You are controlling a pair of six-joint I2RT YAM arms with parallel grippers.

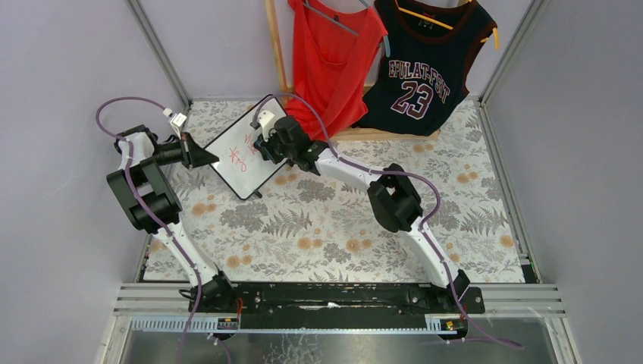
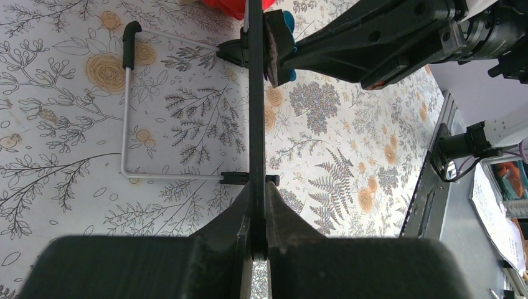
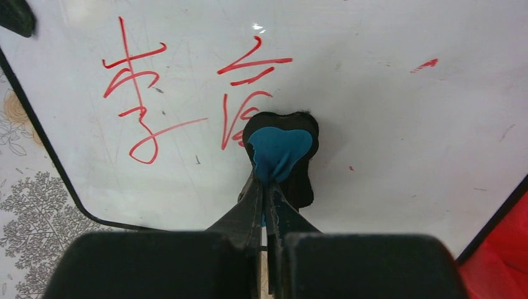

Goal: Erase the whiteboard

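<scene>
Whiteboard [image 1: 244,159]: stands tilted at the far left of the table, between the two grippers, its white face turned towards the right arm; thin black frame, rounded corners.
Writing [image 3: 140,106]: two red handwritten characters on the left half of the face; a short red dash sits well apart towards the upper right.
Left gripper [image 2: 257,194]: jaws narrow, pinched on the frame edge of the whiteboard, which the left wrist view shows edge-on as a thin black line.
Right gripper [image 3: 264,184]: jaws nearly together, clamped on the near end of the eraser.
Eraser [image 3: 280,149]: blue body with a black felt pad, pressed flat against the face, touching the lower right strokes of the right-hand character.
Wire leg [image 2: 126,118]: a bent metal rod with a black tip, clipped to the back of the whiteboard and reaching out over the cloth; whether it bears on the table I cannot tell.
Tablecloth [image 1: 326,227]: pale, printed with ferns and orange flowers.
Back wall: a red vest [image 1: 330,64] and a black jersey [image 1: 421,72] numbered 23 hang behind the table.
</scene>
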